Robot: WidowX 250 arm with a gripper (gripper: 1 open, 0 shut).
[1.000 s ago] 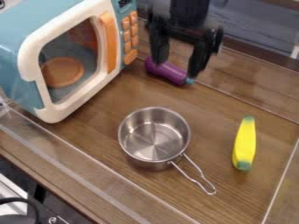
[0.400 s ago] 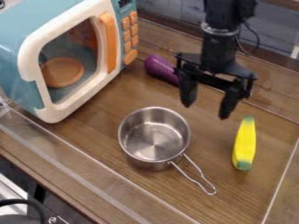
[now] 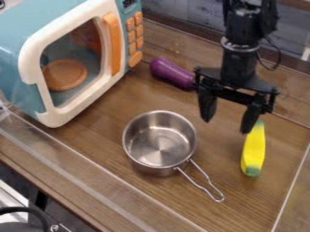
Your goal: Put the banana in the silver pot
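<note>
Yellow toy banana (image 3: 253,149), green-tipped, lying near the worktop's (image 3: 115,161) right edge; my pincer (image 3: 227,120), black, fingers apart, above and beside it. Risk: one fingertip overlaps its upper end in view; descending off-centre, I could knock it.

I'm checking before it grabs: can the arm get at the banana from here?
Probably yes: the open pincer hangs just beside the banana, with nothing visible between them.
</note>
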